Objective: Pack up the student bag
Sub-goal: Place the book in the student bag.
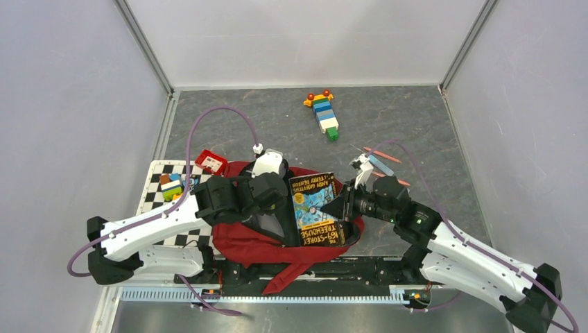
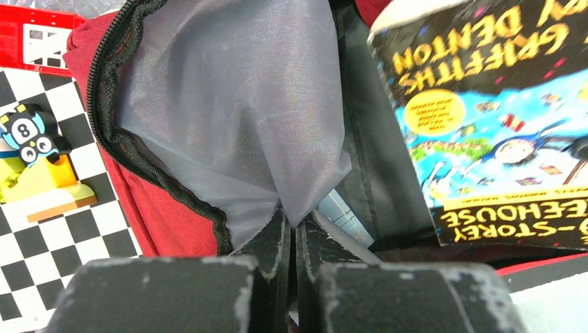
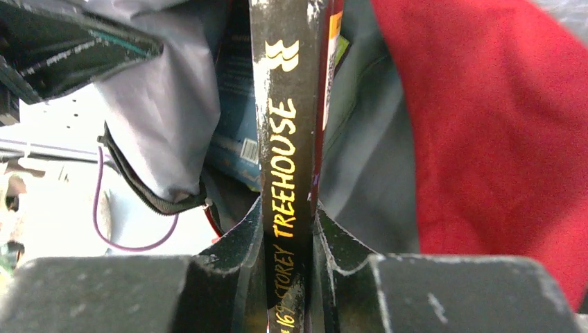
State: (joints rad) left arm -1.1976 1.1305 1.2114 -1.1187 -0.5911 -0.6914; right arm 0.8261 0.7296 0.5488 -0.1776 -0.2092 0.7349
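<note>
Centre bottom of frame: large dark-red fabric backpack [image 1: 249,246], colourful paperback book [image 1: 317,208] partly in its open mouth, right side. Touching at left: black-and-white chequered board [image 1: 156,182]. Upper middle, well apart: multicoloured toy-brick stack [image 1: 324,114].

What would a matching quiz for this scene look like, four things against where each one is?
Things: 1 black-and-blue paperback book; 2 grey fabric lining of the dark-red backpack; 3 small red box; 4 colourful toy-brick stack.
Places: A checkered mat, far corner; B pinched in left end effector; C alone on the far table; D clamped in right end effector.
Pairs: 1-D, 2-B, 3-A, 4-C.
</note>
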